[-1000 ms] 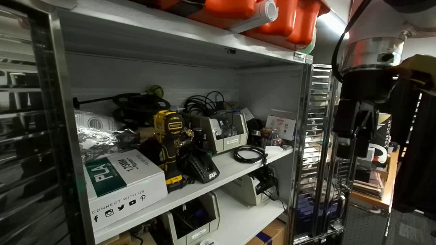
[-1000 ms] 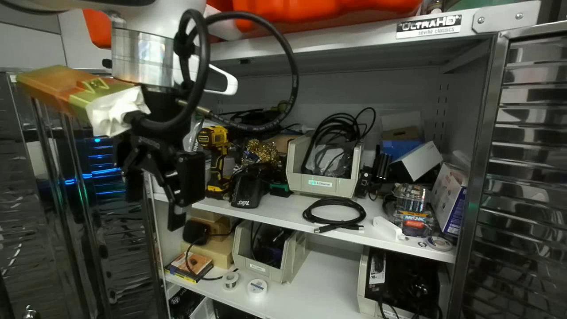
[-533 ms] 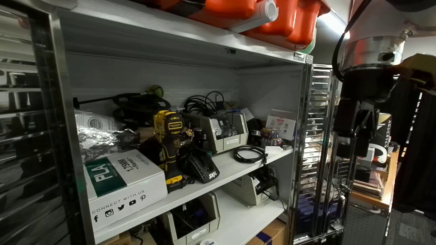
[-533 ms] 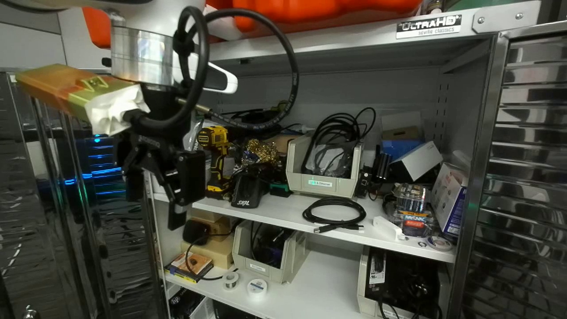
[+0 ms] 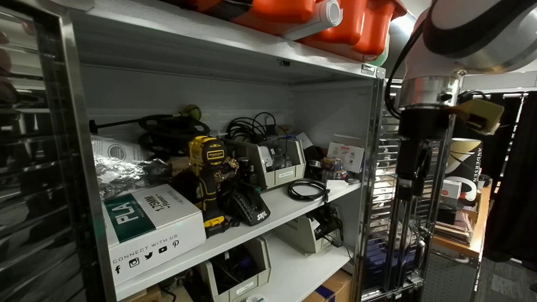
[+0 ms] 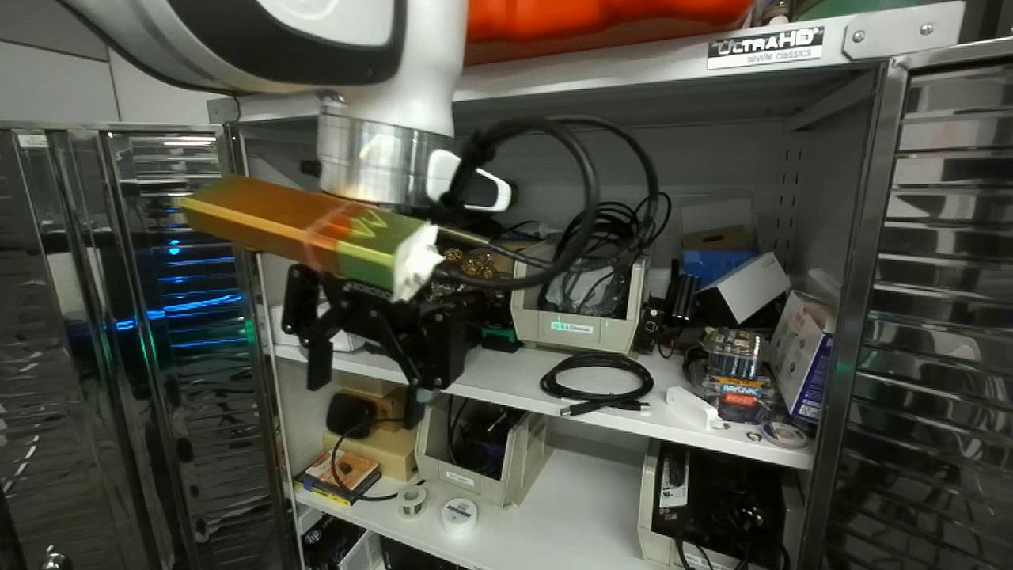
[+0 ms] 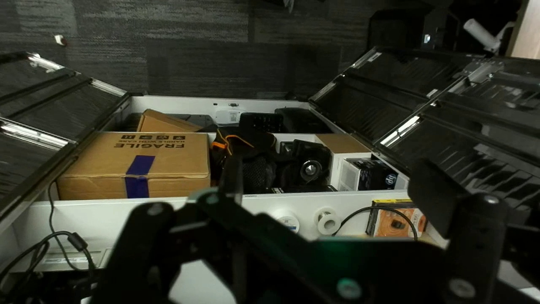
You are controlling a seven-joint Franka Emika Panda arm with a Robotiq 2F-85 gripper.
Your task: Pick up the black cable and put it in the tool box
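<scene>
The black cable (image 5: 306,198) lies coiled near the front edge of the middle shelf. It also shows in an exterior view (image 6: 597,396), with its plug ends toward the edge. A grey labelled bin (image 6: 576,328) full of black cables stands behind it and shows in both exterior views (image 5: 285,178). No other thing that looks like a tool box is recognisable. My gripper (image 6: 366,388) is open and empty, in front of the shelves and to the left of the coil in that view. The spread fingers (image 7: 333,188) also show in the wrist view, where the coil is not visible.
A yellow drill (image 5: 207,180), a SKIL charger (image 6: 441,336) and a white PLA box (image 5: 155,226) share the middle shelf. Batteries (image 6: 740,396) and a white adapter (image 6: 692,408) lie right of the coil. Bins (image 6: 475,475) stand on the lower shelf. Metal doors (image 6: 926,317) flank the cabinet.
The arm has moved and turned, going right in the exterior view with the large shelf logo and left in the opposite exterior view. The gripper stays open. The cable has not moved.
</scene>
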